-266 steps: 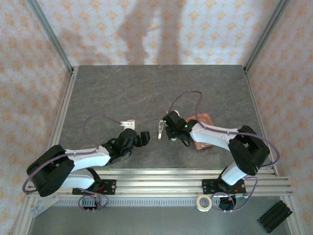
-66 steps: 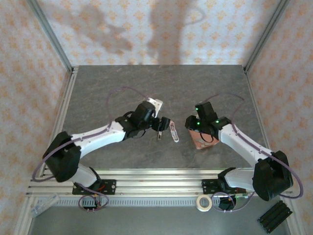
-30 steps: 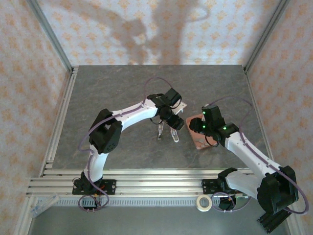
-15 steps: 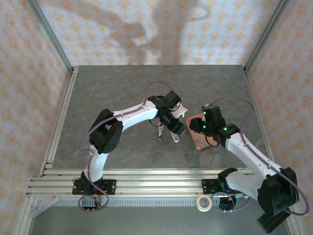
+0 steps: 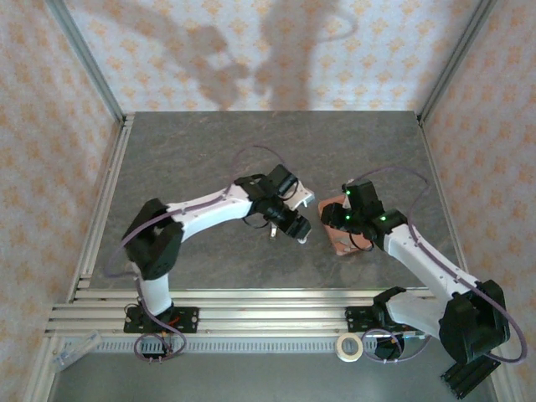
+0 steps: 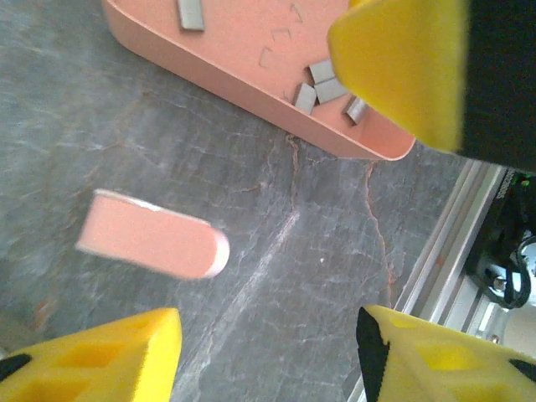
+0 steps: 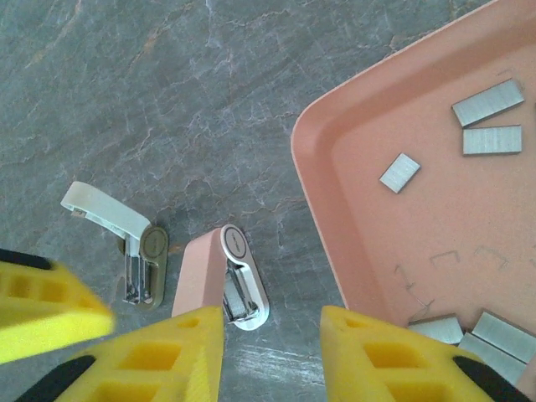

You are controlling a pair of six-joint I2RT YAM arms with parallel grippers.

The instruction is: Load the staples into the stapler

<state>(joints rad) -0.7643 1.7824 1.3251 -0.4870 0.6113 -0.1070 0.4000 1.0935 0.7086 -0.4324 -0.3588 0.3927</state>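
A pink-and-white mini stapler lies hinged open on the grey table, and a beige-and-white one lies open just to its left. Several grey staples lie loose in the salmon-pink tray. My right gripper hangs open above the table between the pink stapler and the tray's edge, holding nothing. My left gripper is open over bare table with the pink stapler just ahead of it and the staples beyond. In the top view, left gripper and right gripper are close together.
The tray sits right of centre under the right arm. The aluminium rail at the table's near edge runs close behind the left gripper. A tape roll lies off the table in front.
The left arm has swung its gripper rightward and higher, beside the staplers, with its elbow dropping leftward. The right arm has moved its gripper up and to the right. The staplers and the tray have not moved.
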